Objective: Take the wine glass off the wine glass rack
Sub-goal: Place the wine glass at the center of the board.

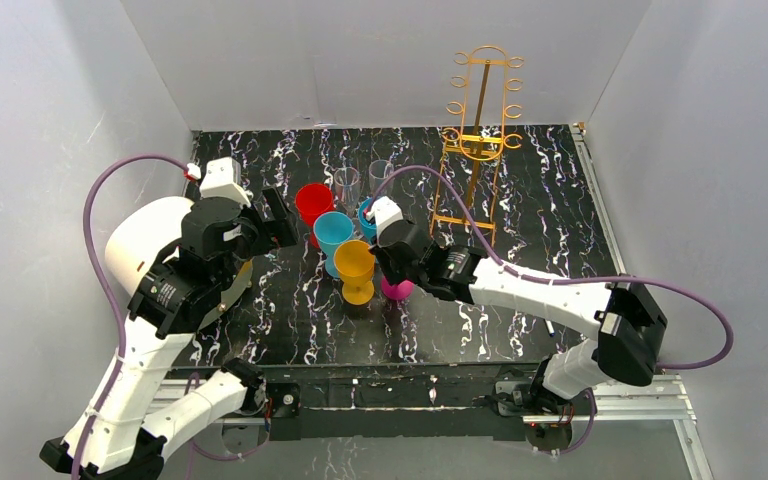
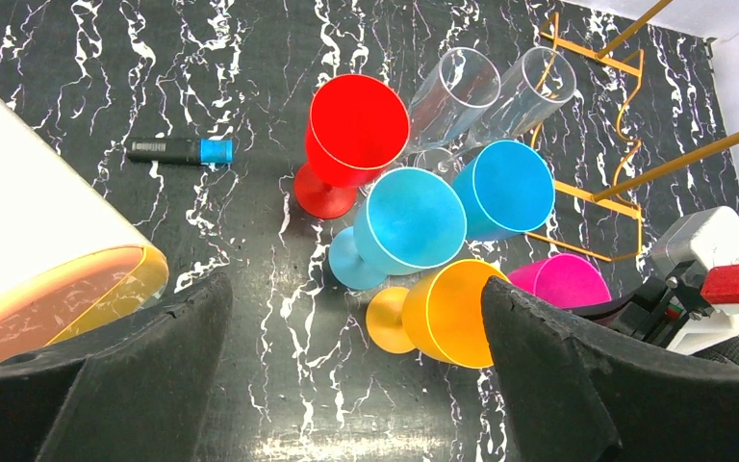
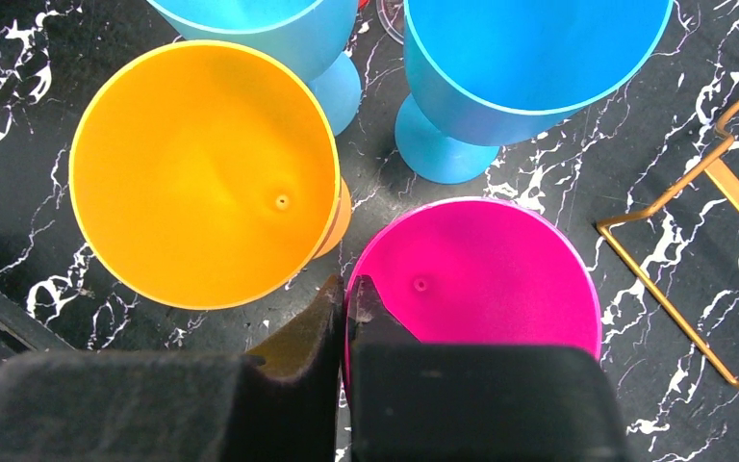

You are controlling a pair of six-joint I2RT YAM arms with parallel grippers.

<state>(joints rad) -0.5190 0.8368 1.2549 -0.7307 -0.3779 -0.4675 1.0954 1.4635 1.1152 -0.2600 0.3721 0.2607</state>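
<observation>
**Magenta glass down among the others, rim pinched**

From where I stand, the left gripper (image 1: 280, 220) hangs over the left side of the table (image 1: 550, 210) with its jaws spread wide and nothing between them, and it looks towards the cluster of glasses. It plays no part here, I'd say.

In the middle stand the red glass (image 1: 313, 203), two blue glasses (image 2: 414, 221) and the orange glass (image 3: 202, 173), all packed close, with a couple of clear flutes (image 2: 462, 87) behind them.

The magenta wine glass (image 3: 481, 279) sits upright just beside the orange one, well clear of the rack. The right gripper (image 3: 346, 300) is clamped onto its near rim, one finger inside the bowl and one outside. Whether its foot is fully on the table I can't tell, because the bowl hides it.

Far right and to the back, the wine glass rack (image 1: 480, 140) shows no glass on its hooks.

The step looks like the set-down. Done well, that means lowering straight until the foot bears weight, opening only slightly, then lifting straight up. A sideways drift would knock the orange rim (it is nearly touching).
</observation>
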